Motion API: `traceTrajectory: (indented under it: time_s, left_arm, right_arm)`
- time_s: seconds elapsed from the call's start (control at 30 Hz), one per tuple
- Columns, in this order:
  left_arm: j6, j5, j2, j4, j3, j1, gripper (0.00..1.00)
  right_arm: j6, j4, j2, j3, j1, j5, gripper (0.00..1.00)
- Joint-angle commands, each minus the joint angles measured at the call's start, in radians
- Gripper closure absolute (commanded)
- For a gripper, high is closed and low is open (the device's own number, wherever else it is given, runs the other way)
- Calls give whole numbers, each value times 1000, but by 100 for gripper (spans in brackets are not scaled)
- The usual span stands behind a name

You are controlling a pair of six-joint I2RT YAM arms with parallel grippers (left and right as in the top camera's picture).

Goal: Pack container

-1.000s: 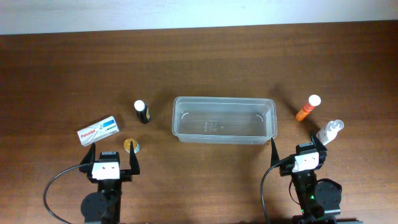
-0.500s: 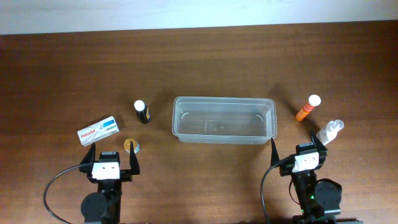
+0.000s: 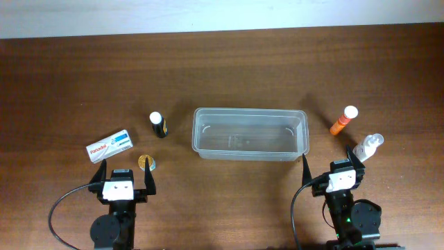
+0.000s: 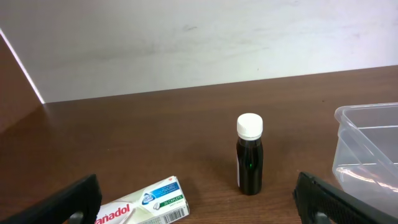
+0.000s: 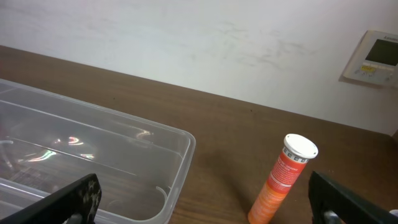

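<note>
Left hand (image 3: 125, 173), right hand (image 3: 331, 167): spread wide, gripping nothing. Clear container (image 3: 250, 110): empty, mid-table. Could topple the upright orange tube (image 5: 281, 180) (tall, narrow base) by pinching off-centre; would roll away.

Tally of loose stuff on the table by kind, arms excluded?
Tubs: 1, container
Bottles: 2, dark bottle, white spray bottle
Tubes: 1, orange tube
Boxes: 1, Panadol box
Small round items: 1, gold disc
Total: 6
</note>
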Motion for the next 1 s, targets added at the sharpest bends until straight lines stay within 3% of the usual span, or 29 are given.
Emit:
traceTrajectory:
  time_s: [0.0,0.27,0.5,0.63,0.8,0.97]
  left_arm:
    - [16,16,-9,-9,0,3,1]
    - [16,16,-9,-9,0,3,1]
    - [-99,16,-8,-16,20,3,1]
    - [-102,11,31,-42,95,3,1]
    - [-101,8,200,-113,264,3,1]
    - [-101,-23,476,-244,505,3,1]
  right_arm:
    - [4,-5,-6,-5,8,-8,2]
    - [14,-5,-6,-5,8,-9,2]
    - [165,-26,14,12,8,21,2]
    - [231,-34,92,90,7,68,2]
    - [230,-70,330,312,6,98,2]
    - [225,-267,675,679,-4,108,2]
